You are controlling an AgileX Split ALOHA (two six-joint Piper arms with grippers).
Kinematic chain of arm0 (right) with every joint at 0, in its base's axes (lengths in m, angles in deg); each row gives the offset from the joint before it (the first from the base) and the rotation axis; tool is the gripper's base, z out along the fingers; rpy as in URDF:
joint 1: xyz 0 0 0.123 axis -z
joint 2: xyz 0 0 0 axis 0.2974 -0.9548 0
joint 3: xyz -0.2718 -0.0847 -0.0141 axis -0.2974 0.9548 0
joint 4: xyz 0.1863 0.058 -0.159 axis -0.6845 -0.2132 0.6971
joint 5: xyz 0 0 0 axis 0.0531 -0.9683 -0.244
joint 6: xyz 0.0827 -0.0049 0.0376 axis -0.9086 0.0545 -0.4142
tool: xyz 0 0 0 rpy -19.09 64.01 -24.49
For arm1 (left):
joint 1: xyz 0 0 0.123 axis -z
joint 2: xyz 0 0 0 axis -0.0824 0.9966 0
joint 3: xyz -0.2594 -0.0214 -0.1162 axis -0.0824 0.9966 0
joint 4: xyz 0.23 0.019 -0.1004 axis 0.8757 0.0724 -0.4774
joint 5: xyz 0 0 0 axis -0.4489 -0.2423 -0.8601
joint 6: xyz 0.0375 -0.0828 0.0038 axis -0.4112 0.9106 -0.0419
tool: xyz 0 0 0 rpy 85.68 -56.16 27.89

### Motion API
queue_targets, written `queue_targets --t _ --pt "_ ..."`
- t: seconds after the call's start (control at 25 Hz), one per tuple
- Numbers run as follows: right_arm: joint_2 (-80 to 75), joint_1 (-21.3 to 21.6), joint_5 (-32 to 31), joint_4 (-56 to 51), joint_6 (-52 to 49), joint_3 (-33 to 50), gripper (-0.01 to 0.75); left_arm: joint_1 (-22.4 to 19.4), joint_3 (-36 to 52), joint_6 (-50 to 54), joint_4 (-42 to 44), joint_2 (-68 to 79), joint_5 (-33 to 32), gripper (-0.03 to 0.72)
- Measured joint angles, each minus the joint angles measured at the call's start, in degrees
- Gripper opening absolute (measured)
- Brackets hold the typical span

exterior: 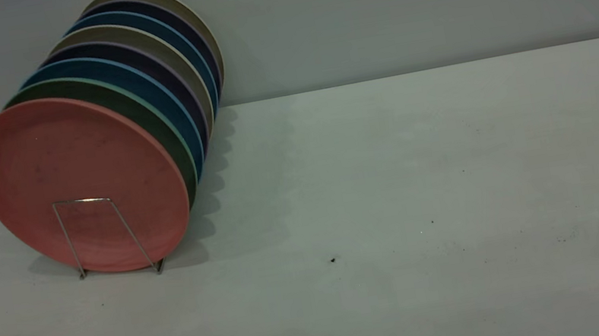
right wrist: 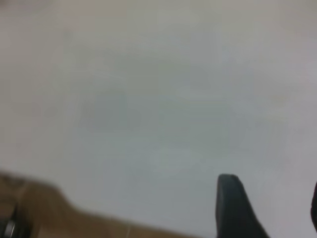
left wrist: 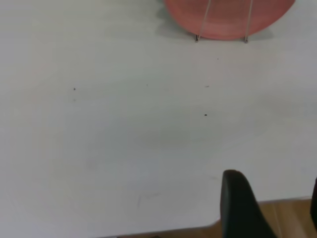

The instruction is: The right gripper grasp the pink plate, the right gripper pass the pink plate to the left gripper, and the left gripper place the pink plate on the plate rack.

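The pink plate (exterior: 79, 179) stands upright in the front slot of the plate rack (exterior: 81, 201), at the left of the table, behind the front wire loop. The left wrist view shows its lower part (left wrist: 228, 20) and the rack's feet (left wrist: 245, 38) far from the left gripper (left wrist: 275, 203). That gripper is open and empty, over the table's near edge. The right gripper (right wrist: 272, 203) is open and empty over bare table. Neither gripper shows in the exterior view.
Behind the pink plate stand several more upright plates: a green one (exterior: 142, 105), blue, dark purple and beige ones. The white table (exterior: 397, 176) stretches to the right of the rack. A wooden floor (left wrist: 290, 218) shows past the table's edge.
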Motion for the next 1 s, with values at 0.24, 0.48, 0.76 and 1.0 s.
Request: queue_targets --t 0.24,0.48,0.76,1.0 --pt "3.79 6.77 -0.44 -0.07 -0.06 0.0 0.39 -3.35 0.0 0.0 0.0 -2.17 -0.18 0.379" --pt "3.83 6.83 -0.44 -0.13 -0.06 0.0 0.39 -3.73 0.0 0.0 0.0 -2.24 -0.18 0.379" --pt "3.83 6.79 -0.44 -0.17 -0.06 0.0 0.39 -3.73 0.0 0.0 0.0 -2.24 -0.18 0.379" --pt "3.83 6.79 -0.44 -0.17 -0.06 0.0 0.39 -3.73 0.0 0.0 0.0 -2.24 -0.18 0.379"
